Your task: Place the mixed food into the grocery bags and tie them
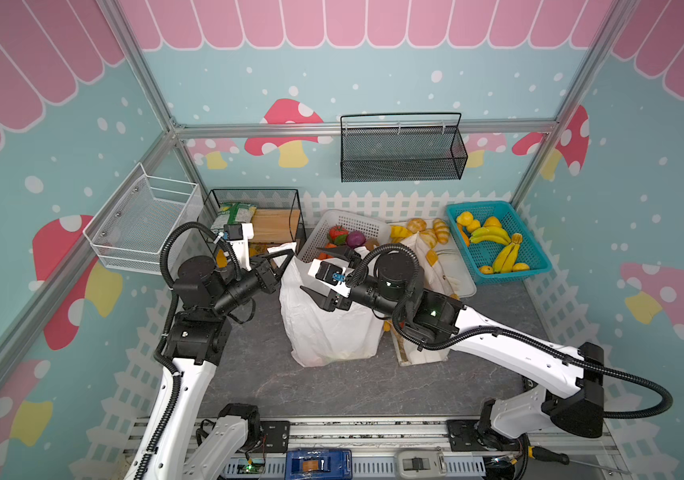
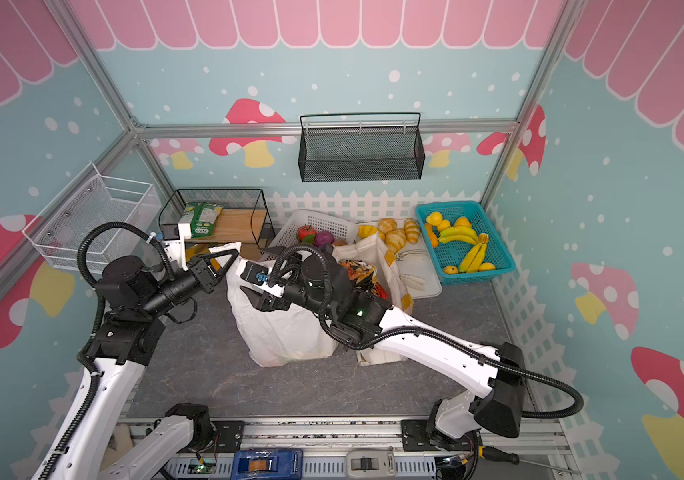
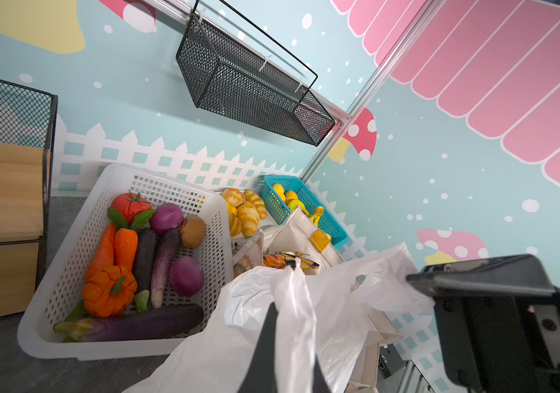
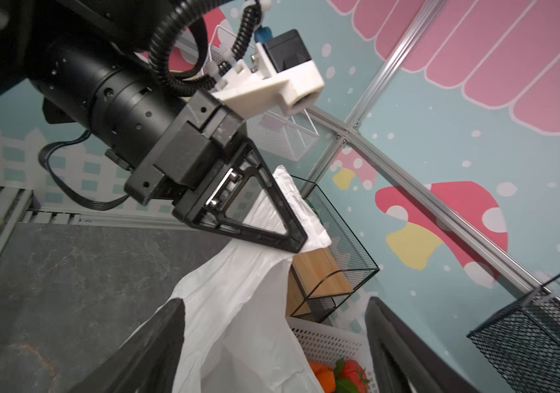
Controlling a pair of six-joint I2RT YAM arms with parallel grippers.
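Two pincers meet at the white carrier bag (image 1: 328, 332), upright mid-counter (image 1: 332, 386) just beside the canvas tote (image 1: 436, 272). The left pincer (image 4: 298, 245) is clenched on its handle. The right pincer (image 4: 275, 303) is released, jaws spread astride the bag's top.

1. Left arm rises from the table's near-left corner, and the left gripper (image 1: 290, 253) is pinched tight, pointing right.
2. Right arm stretches from the near-right corner, and the right gripper (image 1: 314, 268) gapes wide, facing left.

Bright, even light, soft shadows; wide-angle distortion at the edges.
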